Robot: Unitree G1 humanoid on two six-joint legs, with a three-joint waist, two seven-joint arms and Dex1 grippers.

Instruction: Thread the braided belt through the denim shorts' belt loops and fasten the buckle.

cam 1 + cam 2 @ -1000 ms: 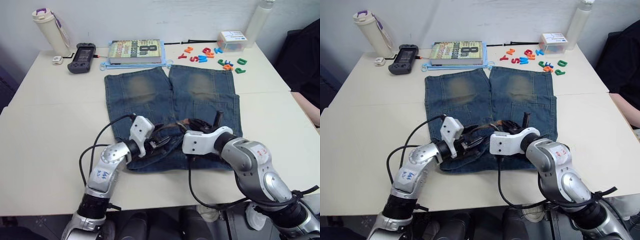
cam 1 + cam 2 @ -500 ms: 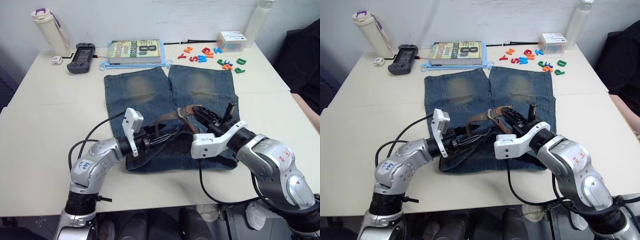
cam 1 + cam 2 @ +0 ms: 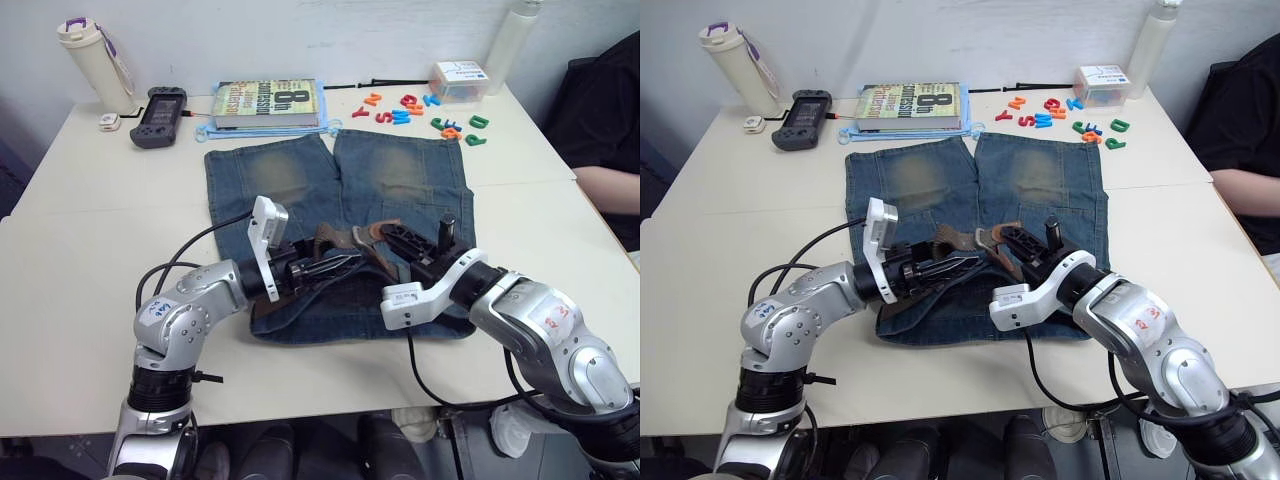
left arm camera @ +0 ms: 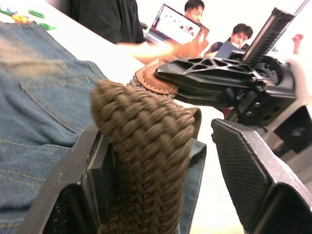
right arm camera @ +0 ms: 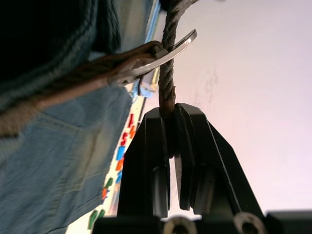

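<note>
The denim shorts (image 3: 290,175) lie flat on the table with the waistband nearest me, bunched at the middle. The braided belt (image 3: 328,240) rises in a hump over the waistband's centre. My right gripper (image 3: 392,236) is shut on the belt's leather tip, which has passed through the silver buckle (image 5: 156,61). My left gripper (image 3: 340,266) faces it from the left and is open. The braid (image 4: 146,141) rests against one of its fingers (image 4: 92,165). The tan leather tip (image 4: 151,80) is held in the right gripper's fingers (image 4: 219,80). I cannot make out the belt loops.
Along the far edge stand a book (image 3: 267,100), a black handheld console (image 3: 157,112), a white bottle (image 3: 85,48), coloured letters (image 3: 420,108), a small box (image 3: 460,78) and a second bottle (image 3: 505,45). A person's arm (image 3: 610,185) rests at the table's right edge.
The right gripper rose and turned somewhat, lifting the buckle end. The left gripper rose and turned toward it.
</note>
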